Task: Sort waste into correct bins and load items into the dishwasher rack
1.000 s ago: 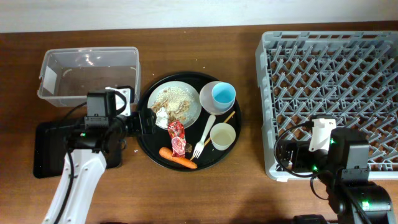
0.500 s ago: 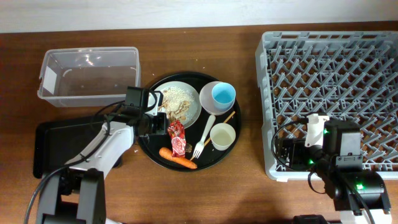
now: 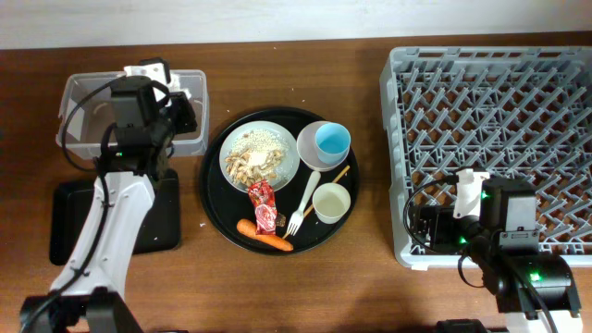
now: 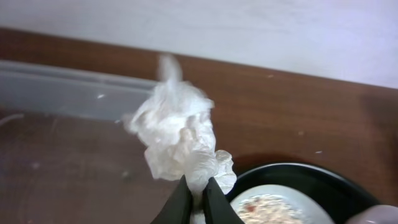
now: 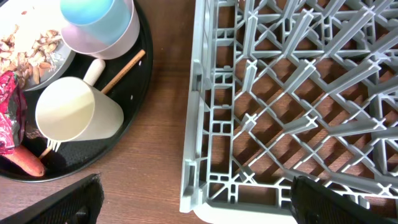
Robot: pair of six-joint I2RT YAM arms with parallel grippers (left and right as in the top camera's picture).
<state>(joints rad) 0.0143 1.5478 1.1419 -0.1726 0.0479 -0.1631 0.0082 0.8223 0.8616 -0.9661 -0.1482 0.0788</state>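
My left gripper (image 4: 198,186) is shut on the crumpled white tissue (image 4: 177,134), which hangs over the right end of the clear tub (image 3: 92,120). In the overhead view the left gripper (image 3: 183,111) hides the tissue. The white plate (image 3: 261,155) holds beige food scraps. Beside it lie the red wrapper (image 3: 263,203), carrot (image 3: 265,238), white fork (image 3: 303,199), white cup (image 3: 332,202), blue cup (image 3: 331,141) and wooden stick (image 3: 338,173). My right gripper (image 5: 199,205) stands open and empty over the front left corner of the grey rack (image 3: 499,111).
The plate and cups sit on a round black tray (image 3: 217,208) at the table's middle. A shallow black rectangular tray (image 3: 69,222) lies in front of the clear tub, partly under my left arm. A strip of bare wood separates the round tray from the rack.
My left gripper closed on the tissue at the plate, lifted it and swung back-left to the clear tub. The right arm shifted slightly, then held still.
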